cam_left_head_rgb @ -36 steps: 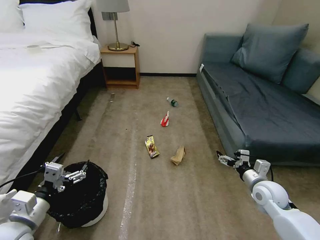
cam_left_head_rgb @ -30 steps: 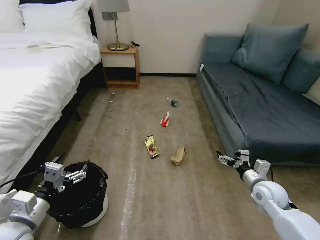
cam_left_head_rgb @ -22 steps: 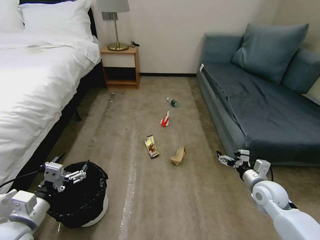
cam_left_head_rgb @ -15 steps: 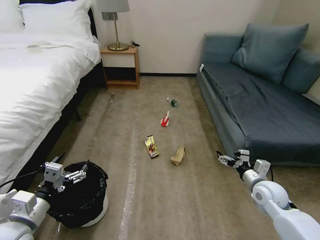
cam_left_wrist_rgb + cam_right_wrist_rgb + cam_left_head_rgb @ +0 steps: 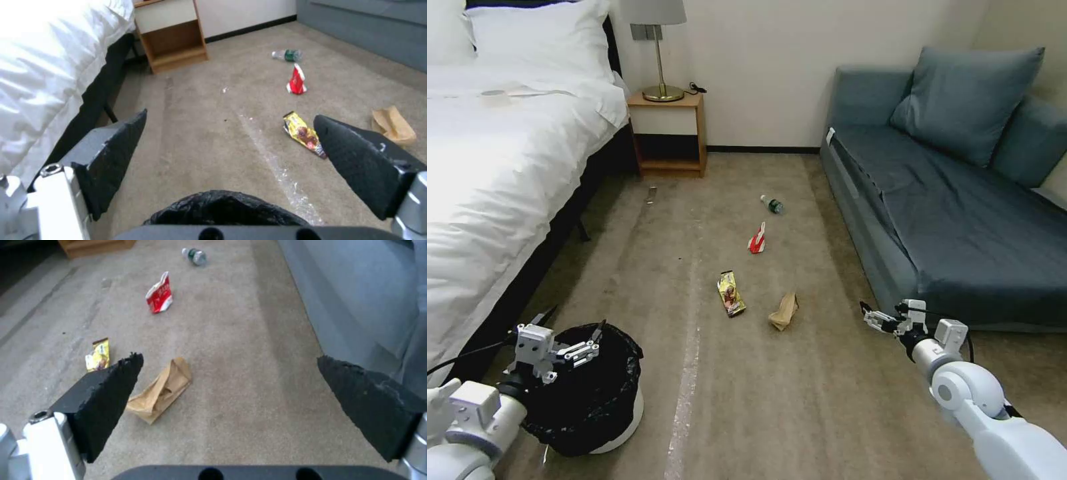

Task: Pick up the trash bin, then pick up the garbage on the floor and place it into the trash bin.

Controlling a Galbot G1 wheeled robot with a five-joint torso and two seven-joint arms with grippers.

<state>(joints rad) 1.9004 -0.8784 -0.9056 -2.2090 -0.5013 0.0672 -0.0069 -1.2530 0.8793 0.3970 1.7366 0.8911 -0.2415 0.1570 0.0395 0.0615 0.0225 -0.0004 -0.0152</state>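
- Trash bin (image 5: pixel 602 400): stands on the carpet (image 5: pixel 747 400) at the robot's near left, beside the bed (image 5: pixel 494 173). A small white plastic tub lined with a crinkled black bag (image 5: pixel 225 208) draped over the rim. Judged light and fairly stiff in the wall, but the bag is loose and slippery; a pinch on film alone would likely slide or pull the liner out. Best hold, in my judgement, is over the rim, one finger inside and one outside, catching bag and plastic together.
- Left gripper (image 5: pixel 570 340): hangs over the near edge of the bin's mouth, fingers spread wide and holding nothing. The left wrist view shows the bag's rim low between the two pads (image 5: pixel 113 156), not touched by either.
- Right gripper (image 5: pixel 872 316): held out low at the right, close before the sofa (image 5: pixel 960 220), fingers wide apart, empty.
- Garbage: four pieces lie on the open carpet ahead, all well apart from the bin and from both grippers.
- Brown paper bag (image 5: pixel 784 311): nearest the right gripper, crumpled, soft and light; take it at a raised fold.
- Yellow wrapper (image 5: pixel 731 293): just beside the paper bag, lying flat; thin and slick, hard to get under.
- Red-and-white packet (image 5: pixel 758 239): farther off, standing partly up, offering an edge to pinch.
- Small bottle (image 5: pixel 772 204): farthest, on its side; rigid, smooth and apt to roll, so grip across its body.
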